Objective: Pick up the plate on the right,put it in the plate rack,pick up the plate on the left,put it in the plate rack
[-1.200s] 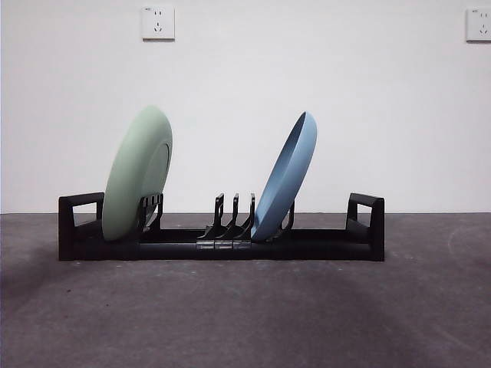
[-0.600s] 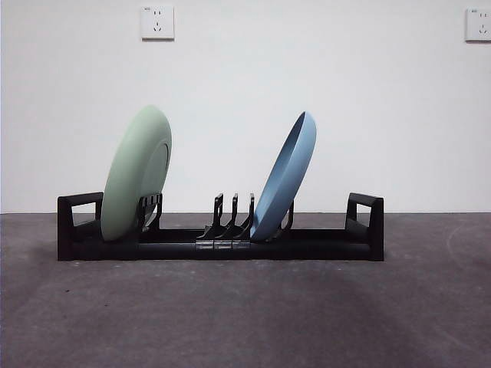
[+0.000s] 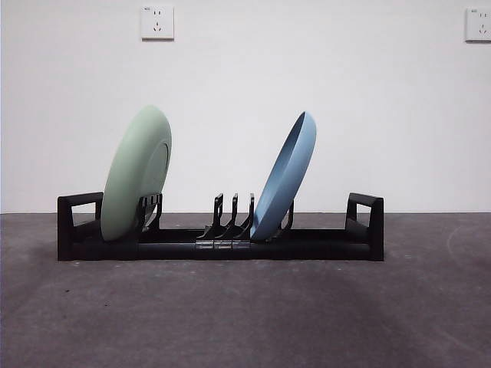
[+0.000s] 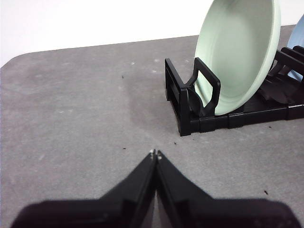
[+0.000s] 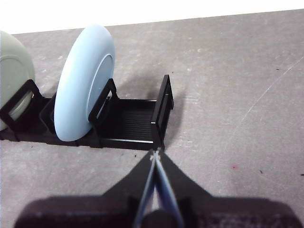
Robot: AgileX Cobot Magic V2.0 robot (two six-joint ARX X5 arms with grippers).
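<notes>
I see a gray table (image 3: 245, 314) before a white wall. My left gripper (image 4: 155, 154) and right gripper (image 5: 155, 155) both have jaws pressed together, empty, above the table beside the plate rack (image 3: 220, 244). The rack holds a green plate (image 3: 134, 176) and a blue plate (image 3: 285, 178), both tilted.

two plates (image 3: 138, 175) (image 3: 285, 178), one plate rack (image 3: 366, 230), two wall sockets (image 3: 157, 22) (image 3: 479, 24)

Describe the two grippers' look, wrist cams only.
Left gripper: two matte black jaws tapering to a pointed tip with small pale specks, on a broad black base. Right gripper: same black wedge shape, with pale blue-grey inner faces along the seam. No cables or markings visible.
</notes>
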